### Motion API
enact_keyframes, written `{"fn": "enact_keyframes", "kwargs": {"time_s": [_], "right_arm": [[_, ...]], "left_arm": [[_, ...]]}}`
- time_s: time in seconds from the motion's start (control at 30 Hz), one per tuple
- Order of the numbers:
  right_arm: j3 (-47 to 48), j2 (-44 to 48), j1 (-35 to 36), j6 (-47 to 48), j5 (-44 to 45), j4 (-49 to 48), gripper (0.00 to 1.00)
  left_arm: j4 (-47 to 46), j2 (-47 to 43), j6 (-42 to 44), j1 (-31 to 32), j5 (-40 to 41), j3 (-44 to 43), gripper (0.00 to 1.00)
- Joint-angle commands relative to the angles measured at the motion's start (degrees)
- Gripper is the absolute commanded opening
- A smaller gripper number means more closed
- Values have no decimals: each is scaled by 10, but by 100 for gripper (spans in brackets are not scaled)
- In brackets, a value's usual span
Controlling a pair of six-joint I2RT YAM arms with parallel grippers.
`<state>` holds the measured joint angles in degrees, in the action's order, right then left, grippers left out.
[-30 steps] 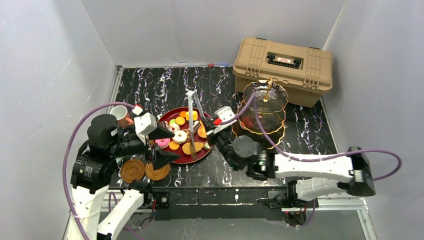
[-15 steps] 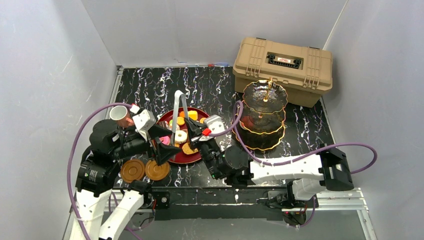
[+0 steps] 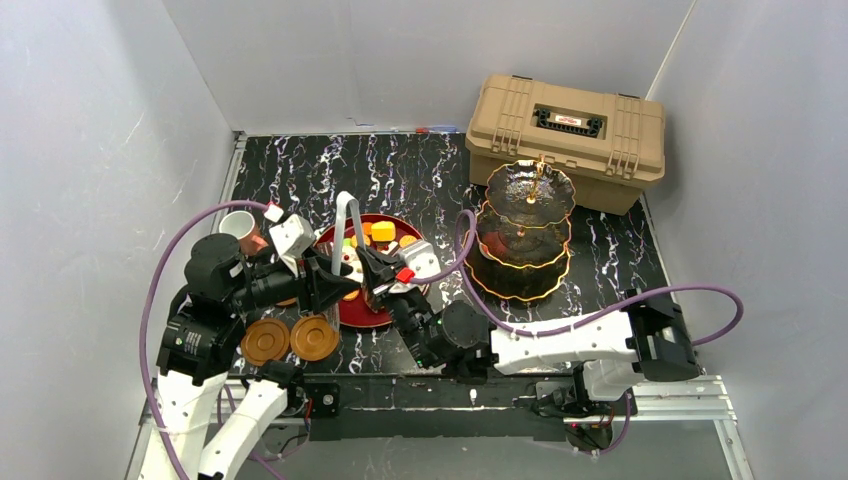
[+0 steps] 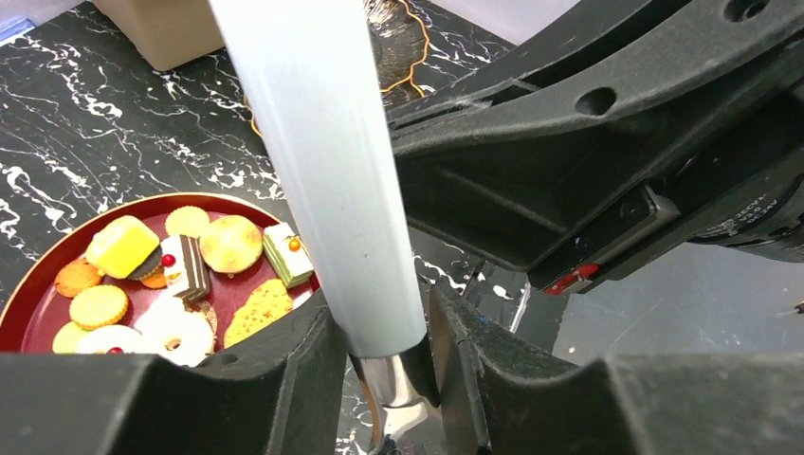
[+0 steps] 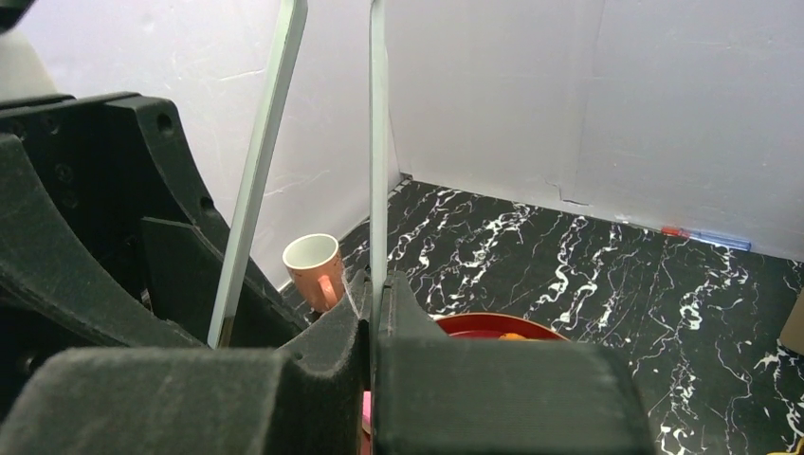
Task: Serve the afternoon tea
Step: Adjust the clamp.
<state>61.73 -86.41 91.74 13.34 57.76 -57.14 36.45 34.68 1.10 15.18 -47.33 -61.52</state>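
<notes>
Metal tongs [image 3: 346, 225] with grey handles stand upright over the red plate [image 3: 408, 232] of small colourful pastries [image 3: 381, 232]. My right gripper [image 3: 380, 272] is shut on one thin arm of the tongs [image 5: 377, 142], as the right wrist view shows [image 5: 374, 284]. My left gripper [image 3: 340, 285] is closed around the other arm [image 4: 322, 171], with the pastries [image 4: 190, 265] just behind. The dark three-tier stand [image 3: 528, 235] is at the right. The pinkish cup [image 3: 240, 228] stands at the left, and two brown saucers [image 3: 290, 340] lie near the front. The teal cup is hidden.
The tan plastic case [image 3: 570, 135] sits at the back right behind the stand. White walls close in on both sides and the back. Both arms crowd over the left front part of the marble table [image 3: 620, 270].
My right gripper has carried the tongs leftward from over the plate's middle to over the plate's left side. My left gripper's fingers, wide apart before, have come together around a tong arm.
</notes>
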Motion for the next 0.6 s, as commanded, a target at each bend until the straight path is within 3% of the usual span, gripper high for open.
{"fn": "enact_keyframes", "kwargs": {"time_s": [0.0,0.07,0.2,0.23,0.4,0.43,0.57], "right_arm": [[30,2,8,-19,5,-38,6],[29,3,8,-22,6,-32,11],[31,8,8,-40,0,-7,34],[33,11,8,-52,-1,10,40],[39,55,3,-159,-52,159,92],[35,74,-3,-186,-81,189,97],[21,114,-33,-275,-195,264,98]], "left_arm": [[0,5,29,-1,2,-9,30],[2,3,40,-1,14,-7,21],[9,-6,78,-1,29,1,0],[11,-8,91,-1,37,3,0],[18,-24,169,-1,68,15,0],[19,-27,182,-1,71,18,0],[17,-33,209,-1,65,22,0]]}}
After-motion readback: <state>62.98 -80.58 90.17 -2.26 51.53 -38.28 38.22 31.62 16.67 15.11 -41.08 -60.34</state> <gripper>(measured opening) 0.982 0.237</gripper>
